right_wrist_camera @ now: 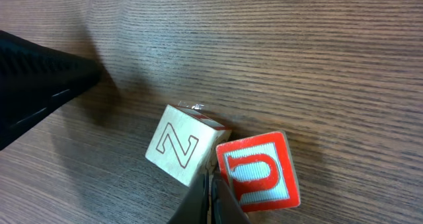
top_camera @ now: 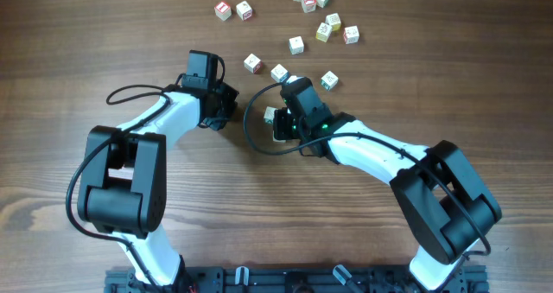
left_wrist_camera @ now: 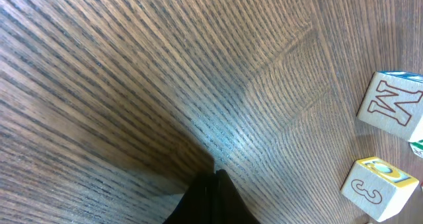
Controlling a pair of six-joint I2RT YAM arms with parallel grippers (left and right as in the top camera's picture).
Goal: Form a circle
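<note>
On the table (top_camera: 69, 60), toward the top of the overhead view: cubes (top_camera: 296, 44) scattered loose, no ring formed. Tips of the left gripper (left_wrist_camera: 215, 187) pinched together, empty, over bare wood; M cube (left_wrist_camera: 391, 105) and 3 cube (left_wrist_camera: 373, 187) lie off to one side, apart from it. Likewise the right gripper (right_wrist_camera: 210, 194): tips together, holding nothing, at the seam between Z cube (right_wrist_camera: 180, 147) and red U cube (right_wrist_camera: 259, 172), which touch. Tip contact with them: cannot tell.
</note>
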